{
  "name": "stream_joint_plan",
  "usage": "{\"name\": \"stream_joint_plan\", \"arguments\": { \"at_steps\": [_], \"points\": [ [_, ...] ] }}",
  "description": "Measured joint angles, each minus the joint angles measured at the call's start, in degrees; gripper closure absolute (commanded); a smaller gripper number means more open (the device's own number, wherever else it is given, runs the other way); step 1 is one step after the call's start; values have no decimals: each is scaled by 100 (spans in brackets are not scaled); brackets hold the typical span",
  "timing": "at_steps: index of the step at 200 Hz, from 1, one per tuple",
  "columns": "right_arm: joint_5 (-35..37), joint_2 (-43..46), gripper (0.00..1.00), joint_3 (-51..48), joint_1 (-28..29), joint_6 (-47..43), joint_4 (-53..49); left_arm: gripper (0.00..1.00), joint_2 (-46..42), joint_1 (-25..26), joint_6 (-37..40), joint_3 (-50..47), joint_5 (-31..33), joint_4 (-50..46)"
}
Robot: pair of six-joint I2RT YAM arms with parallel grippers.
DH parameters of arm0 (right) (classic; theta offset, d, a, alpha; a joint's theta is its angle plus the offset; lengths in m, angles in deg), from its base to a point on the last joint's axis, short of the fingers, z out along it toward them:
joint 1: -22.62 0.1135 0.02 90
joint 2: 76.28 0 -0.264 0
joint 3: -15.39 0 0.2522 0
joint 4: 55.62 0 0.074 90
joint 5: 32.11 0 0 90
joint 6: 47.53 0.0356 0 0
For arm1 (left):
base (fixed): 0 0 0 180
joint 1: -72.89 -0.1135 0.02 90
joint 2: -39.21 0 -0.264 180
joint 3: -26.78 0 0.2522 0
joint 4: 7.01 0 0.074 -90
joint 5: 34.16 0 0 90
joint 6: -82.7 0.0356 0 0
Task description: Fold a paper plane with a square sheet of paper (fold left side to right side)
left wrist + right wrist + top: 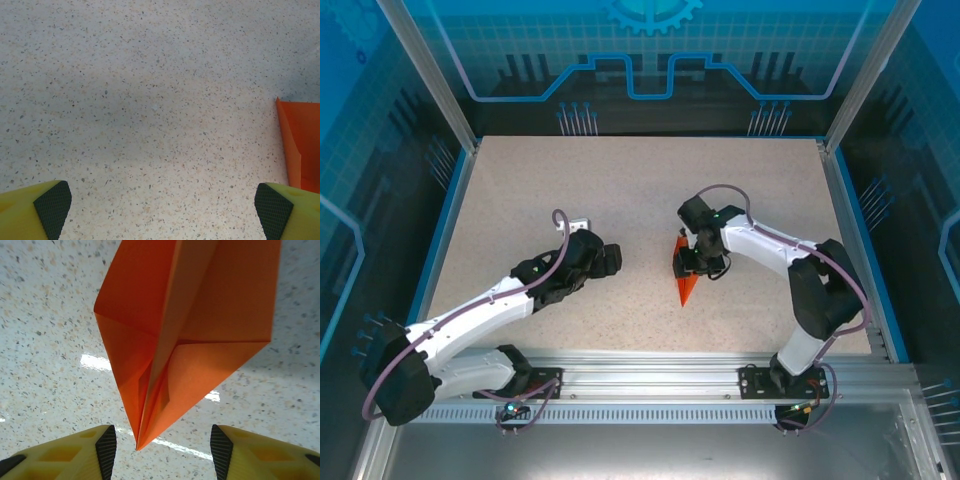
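so the orange paper plane (pixel 686 288) lies on the bench (pixel 520 190) a bit right of centre, right gripper (pixel 163 450) over it, fingers apart around one tip, not gripping, and the left gripper (pixel 162 212) is wide open nearby

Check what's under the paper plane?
Speckled table shows along both sides of the paper plane. The patch beneath its folded layers is covered, so anything there can't be seen.
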Motion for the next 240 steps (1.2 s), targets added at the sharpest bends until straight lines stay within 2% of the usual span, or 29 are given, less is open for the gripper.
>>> {"name": "stream_joint_plan", "arguments": {
  "at_steps": [24,132,180,206,240],
  "points": [
    [2,-70,45,26,59,50,17,1,0,0,0,-42,2,-20],
    [79,-588,67,199,125,155,129,2,-2,2,0,-42,17,-28],
    [177,-857,92,313,177,181,138,1,-2,0,-2,-87,59,-42],
    [404,-977,93,933,170,85,-166,2,-7,2,0,-138,59,-63],
    [640,-1563,94,2371,-9,-79,-514,1,-52,0,0,-149,59,-94]
  ]
}}
